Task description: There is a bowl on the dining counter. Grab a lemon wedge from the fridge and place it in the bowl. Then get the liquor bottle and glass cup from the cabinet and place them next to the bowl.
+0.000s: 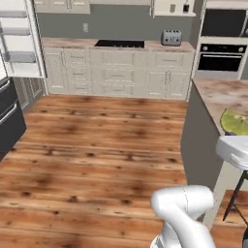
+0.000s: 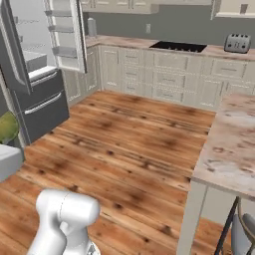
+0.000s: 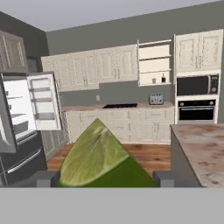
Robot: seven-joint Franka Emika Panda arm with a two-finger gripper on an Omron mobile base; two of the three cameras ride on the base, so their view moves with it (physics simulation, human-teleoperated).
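My gripper [image 3: 106,180] is shut on the lemon wedge [image 3: 98,159], a yellow-green wedge that sits between the two dark fingertips [image 3: 47,179] in the hand view. The same wedge shows at the right edge of the left base view [image 1: 236,121] and at the left edge of the right base view [image 2: 6,127]. The fridge [image 3: 19,131] stands to the left with its doors open. The dining counter [image 3: 199,146] runs along the right. On the far wall, the cabinet [image 3: 154,65] stands open with small items on its shelf, too small to name. The bowl is out of view.
A wide wooden floor [image 1: 101,145] lies between fridge and dining counter. The far worktop carries a black cooktop [image 1: 119,43] and a toaster [image 1: 171,37]. A built-in oven [image 1: 220,57] is at the far right. A stool [image 2: 239,231] stands by the counter's near end.
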